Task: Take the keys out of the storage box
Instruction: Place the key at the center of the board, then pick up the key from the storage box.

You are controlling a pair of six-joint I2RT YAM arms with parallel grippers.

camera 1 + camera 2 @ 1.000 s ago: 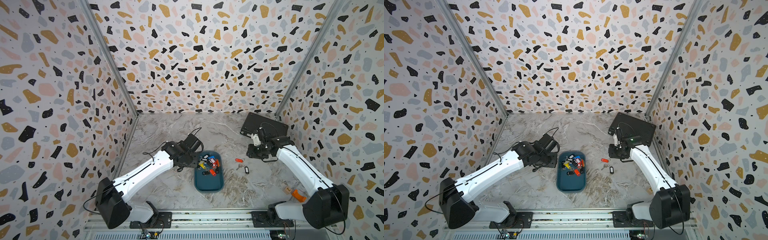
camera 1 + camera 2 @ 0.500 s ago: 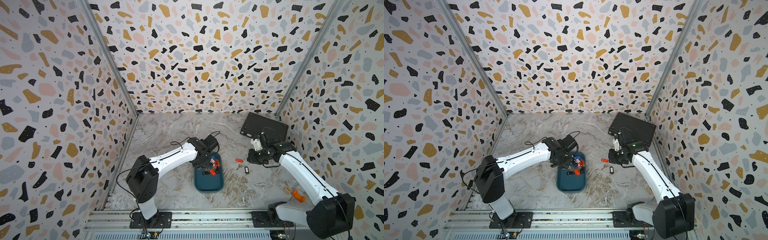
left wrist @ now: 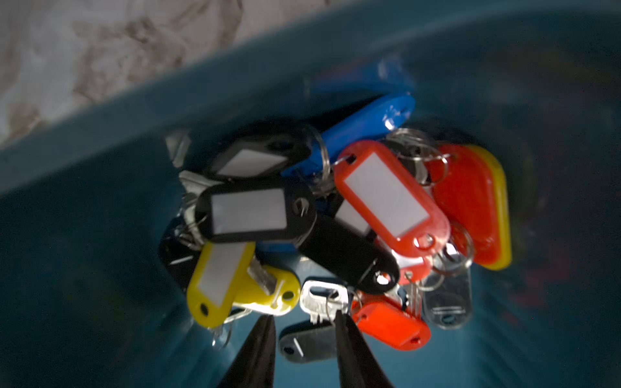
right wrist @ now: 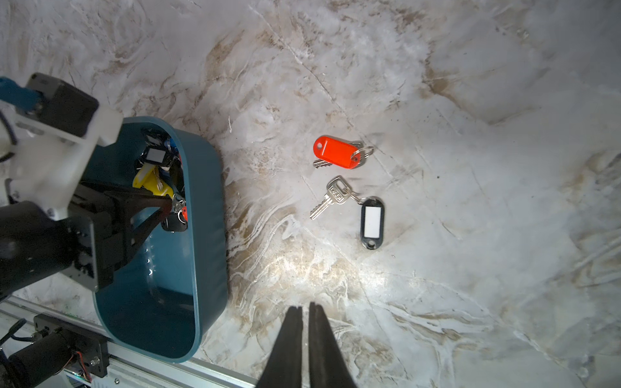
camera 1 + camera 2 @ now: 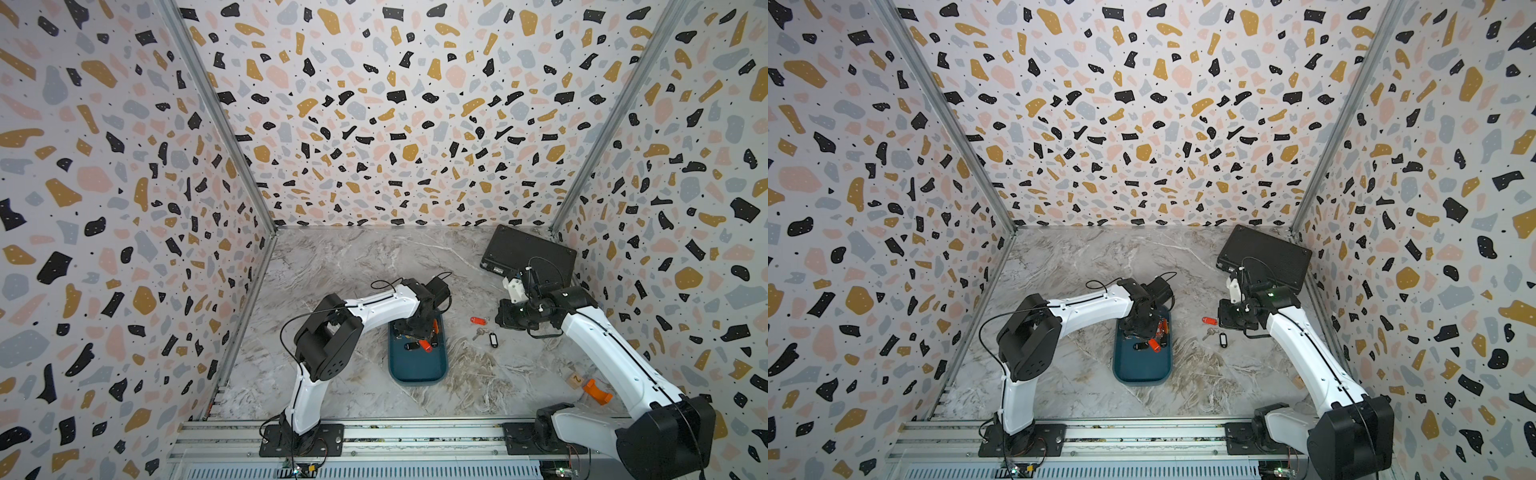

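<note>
Left wrist view shows the left gripper partly spread, pinching nothing, tips beside a silver key at the edge of the tangled keys heaped in the upper end of the storage box, lower centre in both top views. Closing may slip off flat metal or hook tangled neighbours, dragging several out. Empty and nearly pressed together, the right gripper hangs over the worktop.

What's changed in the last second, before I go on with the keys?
The left gripper swung from beside the storage box to over it and came down onto the keys. Its fingers are apart, with nothing visibly gripped. The right gripper drew back slightly toward the near side, nearly shut and empty. The box, the red-tagged key, the black-tagged key and the black case stayed put.
</note>
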